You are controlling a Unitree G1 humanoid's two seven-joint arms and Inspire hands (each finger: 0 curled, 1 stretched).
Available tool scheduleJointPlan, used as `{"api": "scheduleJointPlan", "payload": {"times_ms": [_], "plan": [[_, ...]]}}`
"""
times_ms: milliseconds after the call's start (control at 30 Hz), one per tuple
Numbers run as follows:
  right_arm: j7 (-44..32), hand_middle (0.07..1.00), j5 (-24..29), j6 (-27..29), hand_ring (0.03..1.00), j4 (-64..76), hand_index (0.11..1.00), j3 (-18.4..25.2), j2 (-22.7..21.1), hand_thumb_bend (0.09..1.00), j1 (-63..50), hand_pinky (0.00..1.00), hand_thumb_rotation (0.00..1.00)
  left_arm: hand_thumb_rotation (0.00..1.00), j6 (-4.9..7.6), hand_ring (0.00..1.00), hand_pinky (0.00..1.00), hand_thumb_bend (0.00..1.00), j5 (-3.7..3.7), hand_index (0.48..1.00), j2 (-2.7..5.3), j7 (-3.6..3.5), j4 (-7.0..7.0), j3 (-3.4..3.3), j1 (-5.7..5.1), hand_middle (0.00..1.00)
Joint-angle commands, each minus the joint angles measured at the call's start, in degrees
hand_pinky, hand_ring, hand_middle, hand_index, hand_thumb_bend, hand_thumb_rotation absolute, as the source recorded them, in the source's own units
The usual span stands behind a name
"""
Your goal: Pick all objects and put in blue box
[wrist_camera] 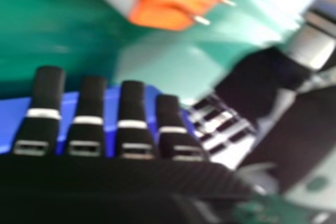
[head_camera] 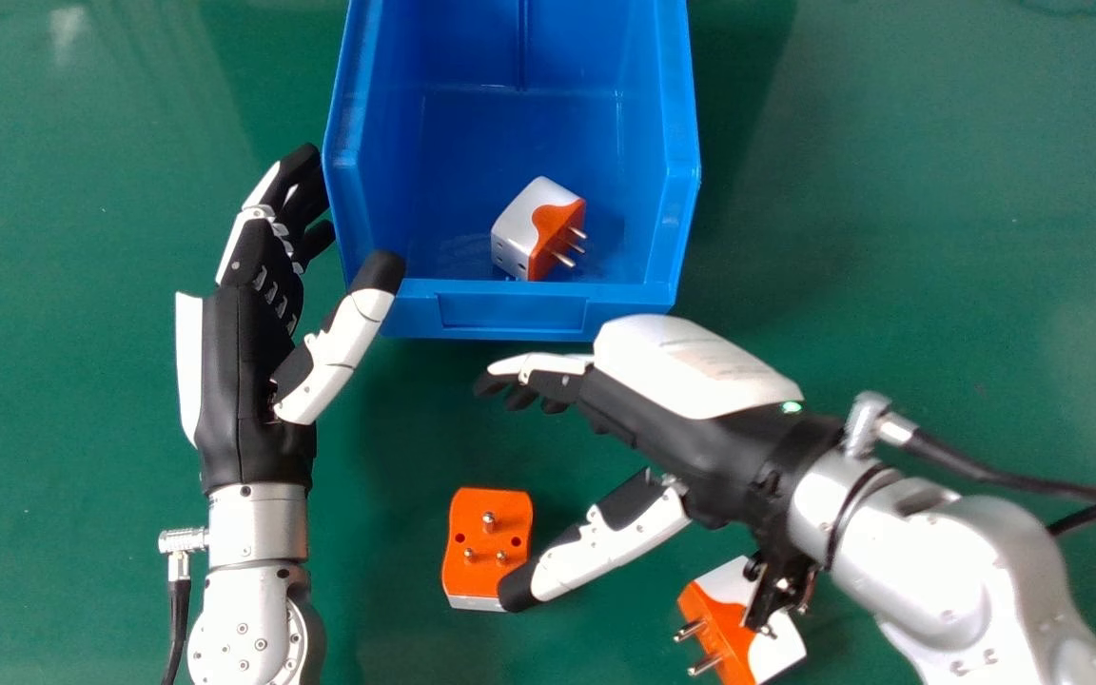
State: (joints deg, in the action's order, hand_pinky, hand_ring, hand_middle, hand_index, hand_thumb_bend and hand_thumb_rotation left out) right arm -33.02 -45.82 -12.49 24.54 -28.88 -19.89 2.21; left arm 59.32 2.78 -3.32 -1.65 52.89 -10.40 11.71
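The right hand [head_camera: 667, 433] is wide open, thumb at one adapter [head_camera: 485, 538].

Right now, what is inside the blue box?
The blue box holds one visible white and orange plug adapter near its front wall, metal pins pointing right. The adapter hides whatever is beneath it, and the box's far end is cut off by the head view's top edge.
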Motion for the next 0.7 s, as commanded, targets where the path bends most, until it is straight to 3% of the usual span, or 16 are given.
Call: {"api": "scheduleJointPlan", "payload": {"times_ms": [0,133,300,367,533,667], "plan": [[1.0,0.836,-2.55,-0.09,0.794,0.86,0.85,-1.47,1.17,0.757,1.12,0.63,0.5,0.49,0.83,0.87,0.86,0.82,-0.57,0.833,-0.04,0.43,-0.92,0.2,0.73,0.85],[0.59,0.836,-5.87,0.02,0.784,-0.43,0.85,-3.74,1.9,0.783,1.7,0.58,0.49,0.5,1.06,0.87,0.85,0.82,-0.78,0.832,-0.08,0.73,-0.64,0.27,0.77,0.84],[0.67,0.835,-8.14,-0.21,0.776,-2.72,0.856,-5.54,3.14,0.79,2.4,0.57,0.49,0.49,0.99,0.87,0.85,0.82,-0.08,0.831,0.11,0.11,-0.74,0.29,0.75,0.84],[1.35,0.831,-8.85,0.12,0.772,-3.85,0.856,-6.28,3.52,0.797,2.57,0.57,0.49,0.49,1.09,0.87,0.85,0.82,-0.56,0.83,-0.01,0.46,-0.72,0.31,0.66,0.84],[1.58,0.824,-10.01,0.48,0.764,-5.32,0.857,-7.36,4.04,0.809,2.87,0.58,0.49,0.49,1.06,0.87,0.85,0.82,-0.9,0.831,-0.12,0.73,-0.67,0.33,0.53,0.85],[3.65,0.825,-11.86,0.76,0.769,-6.93,0.856,-8.5,4.59,0.815,2.63,0.59,0.49,0.5,0.94,0.87,0.85,0.82,-0.57,0.832,-0.06,0.44,-0.79,0.36,0.34,0.85]]}}
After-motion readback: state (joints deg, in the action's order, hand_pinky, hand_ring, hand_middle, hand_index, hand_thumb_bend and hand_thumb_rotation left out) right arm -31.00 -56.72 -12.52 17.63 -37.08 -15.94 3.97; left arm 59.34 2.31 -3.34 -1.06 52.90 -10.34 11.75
